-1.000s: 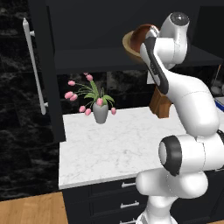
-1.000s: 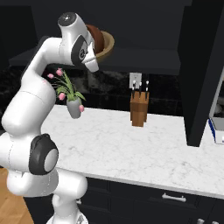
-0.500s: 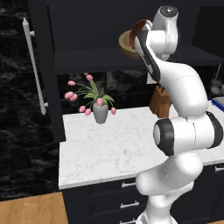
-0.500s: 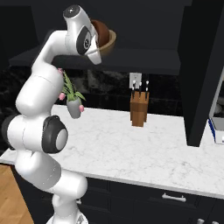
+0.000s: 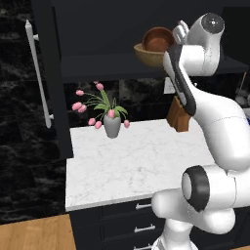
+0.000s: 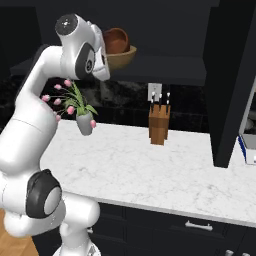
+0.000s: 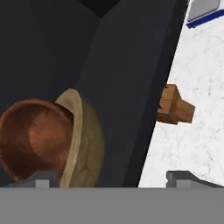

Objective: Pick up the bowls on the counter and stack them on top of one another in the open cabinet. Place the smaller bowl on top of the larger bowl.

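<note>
glossy round smaller bowl [image 7: 33, 140] nests in wide tan larger bowl [image 7: 85, 144]; gripper [image 7: 113, 177] fingers apart.

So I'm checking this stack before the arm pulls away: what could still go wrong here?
The smaller bowl sits inside the larger bowl, which stands near the front edge of the open cabinet shelf. The gripper looks open and close beside the stack, so a careless retreat could nudge both bowls off the shelf. The dark bowl also appears tilted in the tan one, so it may slide or rock.

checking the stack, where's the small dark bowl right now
The smaller bowl sits inside the larger tan bowl on the open cabinet's shelf, above the flower vase.
</note>
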{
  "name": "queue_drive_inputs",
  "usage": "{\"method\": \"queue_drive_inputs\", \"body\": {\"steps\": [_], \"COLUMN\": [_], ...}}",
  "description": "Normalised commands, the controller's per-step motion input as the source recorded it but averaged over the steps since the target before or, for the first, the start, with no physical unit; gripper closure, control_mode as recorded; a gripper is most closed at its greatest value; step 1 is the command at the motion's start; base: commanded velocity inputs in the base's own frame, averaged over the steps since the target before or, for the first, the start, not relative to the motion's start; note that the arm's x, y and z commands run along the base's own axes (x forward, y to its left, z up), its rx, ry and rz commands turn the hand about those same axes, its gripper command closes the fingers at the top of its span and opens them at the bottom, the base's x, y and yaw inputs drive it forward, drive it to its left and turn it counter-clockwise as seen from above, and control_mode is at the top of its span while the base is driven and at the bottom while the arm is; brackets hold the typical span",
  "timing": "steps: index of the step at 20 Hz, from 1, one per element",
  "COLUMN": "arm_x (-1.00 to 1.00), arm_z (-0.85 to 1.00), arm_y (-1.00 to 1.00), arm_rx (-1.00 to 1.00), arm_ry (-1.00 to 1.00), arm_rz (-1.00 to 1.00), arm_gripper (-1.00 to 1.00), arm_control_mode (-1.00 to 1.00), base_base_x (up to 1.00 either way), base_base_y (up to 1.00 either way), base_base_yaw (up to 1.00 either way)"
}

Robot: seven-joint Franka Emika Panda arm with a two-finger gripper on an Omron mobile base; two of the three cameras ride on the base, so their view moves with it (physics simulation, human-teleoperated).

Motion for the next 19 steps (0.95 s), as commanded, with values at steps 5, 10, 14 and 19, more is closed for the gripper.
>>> {"method": "queue_drive_inputs", "body": {"steps": [5,10,14,19], "arm_x": [-1.0,-1.0,-1.0,-0.76], "arm_z": [-1.0,-1.0,-0.3,0.76], "arm_y": [-0.53,-0.71,-0.68,-0.55], "arm_rx": [0.07,0.01,0.11,0.17], "arm_ry": [-0.31,-0.08,0.0,-0.26], "arm_rz": [0.0,0.0,-0.08,-0.05], "arm_gripper": [-1.0,-1.0,-1.0,-1.0], "arm_control_mode": [-1.0,-1.0,-1.0,-1.0], "base_base_x": [0.0,0.0,0.0,0.0], "base_base_y": [0.0,0.0,0.0,0.0], "base_base_yaw": [0.0,0.0,0.0,0.0]}}
